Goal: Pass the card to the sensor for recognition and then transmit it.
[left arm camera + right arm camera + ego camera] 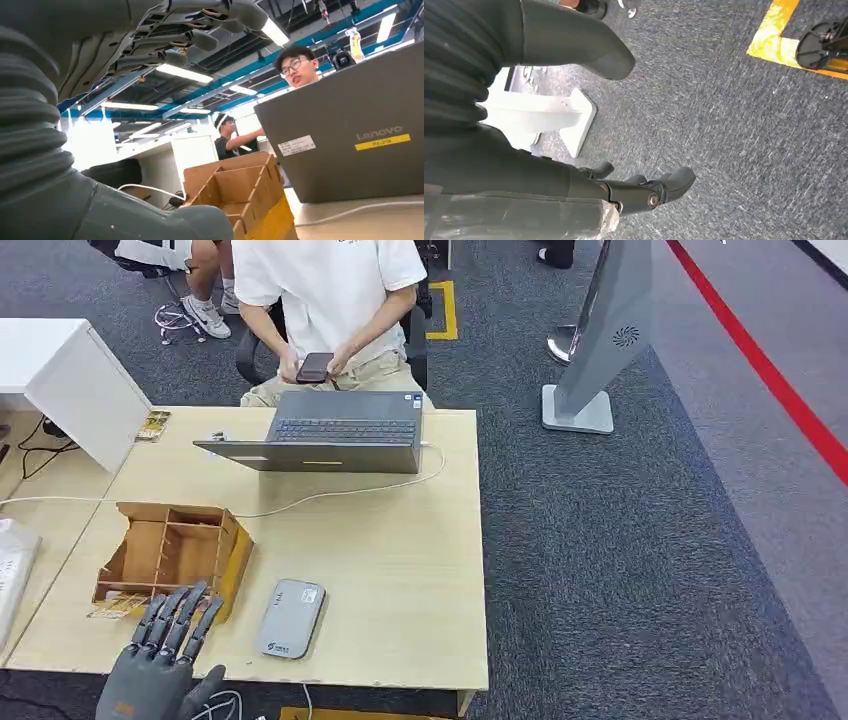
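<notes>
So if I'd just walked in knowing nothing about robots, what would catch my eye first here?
Probably the robot's grey left hand, reaching up over the near edge of the wooden table with fingers spread and nothing in it. Just beyond it sits a brown divided cardboard box, with a flat grey sensor lying beside it. Across the table, a person sits behind an open laptop, holding a phone.

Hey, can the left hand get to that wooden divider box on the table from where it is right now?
Probably yes: the left hand hovers open at the table's near edge, right beside the wooden box, with nothing between them.
</notes>
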You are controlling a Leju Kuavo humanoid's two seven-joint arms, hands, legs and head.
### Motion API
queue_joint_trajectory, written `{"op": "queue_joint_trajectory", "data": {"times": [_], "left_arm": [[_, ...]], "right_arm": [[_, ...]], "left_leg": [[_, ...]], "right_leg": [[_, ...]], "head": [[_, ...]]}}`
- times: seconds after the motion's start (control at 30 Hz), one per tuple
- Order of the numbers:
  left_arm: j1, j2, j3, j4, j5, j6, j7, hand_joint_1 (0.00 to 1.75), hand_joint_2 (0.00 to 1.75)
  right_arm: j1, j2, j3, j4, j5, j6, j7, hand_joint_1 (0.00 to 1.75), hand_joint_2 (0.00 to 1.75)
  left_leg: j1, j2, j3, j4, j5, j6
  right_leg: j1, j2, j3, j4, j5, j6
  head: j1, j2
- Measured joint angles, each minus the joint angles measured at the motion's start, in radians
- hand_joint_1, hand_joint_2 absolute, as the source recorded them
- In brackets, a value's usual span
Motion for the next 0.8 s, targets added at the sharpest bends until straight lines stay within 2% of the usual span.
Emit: {"op": "queue_joint_trajectory", "data": {"times": [0.17, 0.27, 0.37, 0.43, 0.47, 0.5, 0.57, 0.6, 0.63, 0.77, 0.8], "left_arm": [[0.014, 0.013, 0.004, 0.011, -0.012, 0.044, -0.004, 0.00, 1.75], [0.029, -0.003, 0.047, 0.011, 0.009, 0.049, -0.105, 0.00, 1.75], [0.036, -0.023, 0.090, 0.012, 0.016, 0.051, -0.152, 0.00, 1.75], [0.041, -0.048, 0.128, 0.013, 0.029, 0.051, -0.239, 0.00, 1.75], [0.042, -0.072, 0.161, 0.014, 0.051, 0.051, -0.323, 0.00, 1.75], [0.042, -0.102, 0.198, 0.018, 0.077, 0.051, -0.425, 0.00, 1.75], [0.038, -0.194, 0.316, 0.032, 0.137, 0.051, -0.700, 0.00, 1.75], [0.036, -0.226, 0.362, 0.038, 0.151, 0.051, -0.767, 0.00, 1.75], [0.036, -0.252, 0.398, 0.043, 0.156, 0.051, -0.794, 0.00, 1.75], [0.034, -0.325, 0.501, 0.060, 0.163, 0.051, -0.801, 0.00, 1.75], [0.033, -0.339, 0.521, 0.063, 0.170, 0.051, -0.831, 0.00, 1.75]], "right_arm": [[0.000, 0.000, -0.002, -0.001, 0.019, -0.001, -0.015, 0.00, 1.75], [0.000, -0.002, -0.002, -0.001, 0.030, -0.002, -0.027, 0.00, 1.75], [0.000, -0.003, -0.002, -0.001, 0.033, -0.002, -0.029, 0.00, 1.75], [0.000, -0.004, -0.002, -0.001, 0.040, -0.002, -0.030, 0.00, 1.75], [0.000, -0.005, -0.002, -0.001, 0.044, -0.002, -0.032, 0.00, 1.75], [0.000, -0.006, -0.002, -0.001, 0.047, -0.002, -0.034, 0.00, 1.75], [0.000, -0.008, -0.002, 0.000, 0.055, -0.002, -0.041, 0.00, 1.75], [0.000, -0.008, -0.002, 0.000, 0.056, -0.002, -0.042, 0.00, 1.75], [0.000, -0.009, -0.002, 0.000, 0.056, -0.002, -0.042, 0.00, 1.75], [0.000, -0.011, -0.002, 0.000, 0.057, -0.002, -0.043, 0.00, 1.75], [0.000, -0.011, -0.002, 0.000, 0.060, -0.002, -0.044, 0.00, 1.75]], "left_leg": [[0.000, -0.001, 0.000, 0.000, 0.000, 0.000], [0.000, -0.001, 0.000, 0.000, 0.000, 0.000], [0.000, -0.001, 0.001, 0.000, 0.000, 0.000], [0.000, -0.001, 0.001, 0.000, 0.000, 0.000], [0.000, -0.001, 0.000, 0.000, 0.000, 0.000], [0.000, -0.001, 0.001, 0.000, 0.000, 0.000], [0.000, -0.001, 0.001, 0.000, 0.000, 0.000], [0.000, -0.001, 0.001, 0.000, 0.000, 0.000], [0.000, -0.001, 0.001, 0.000, 0.000, 0.000], [0.000, -0.001, 0.001, 0.000, 0.000, 0.000], [0.000, -0.001, 0.001, 0.000, 0.000, 0.000]], "right_leg": [[0.000, 0.000, 0.000, 0.000, 0.000, 0.000], [0.000, 0.000, 0.000, 0.000, 0.000, 0.000], [0.000, -0.001, 0.001, 0.000, 0.000, 0.000], [0.000, -0.001, 0.001, 0.000, 0.000, 0.000], [0.000, -0.001, 0.001, 0.000, 0.000, 0.000], [0.000, -0.001, 0.001, 0.000, 0.000, 0.000], [0.000, -0.001, 0.001, 0.000, 0.000, 0.000], [0.000, -0.001, 0.001, 0.000, 0.000, 0.000], [0.000, -0.001, 0.001, 0.000, 0.000, 0.000], [0.000, -0.001, 0.001, 0.000, 0.000, 0.000], [0.000, -0.001, 0.001, 0.000, 0.000, 0.000]], "head": [[0.000, 0.000], [-0.001, 0.000], [0.000, 0.000], [0.000, 0.000], [0.000, 0.000], [-0.001, 0.000], [-0.001, 0.000], [0.000, 0.000], [0.000, 0.000], [0.000, 0.000], [0.000, 0.000]]}}
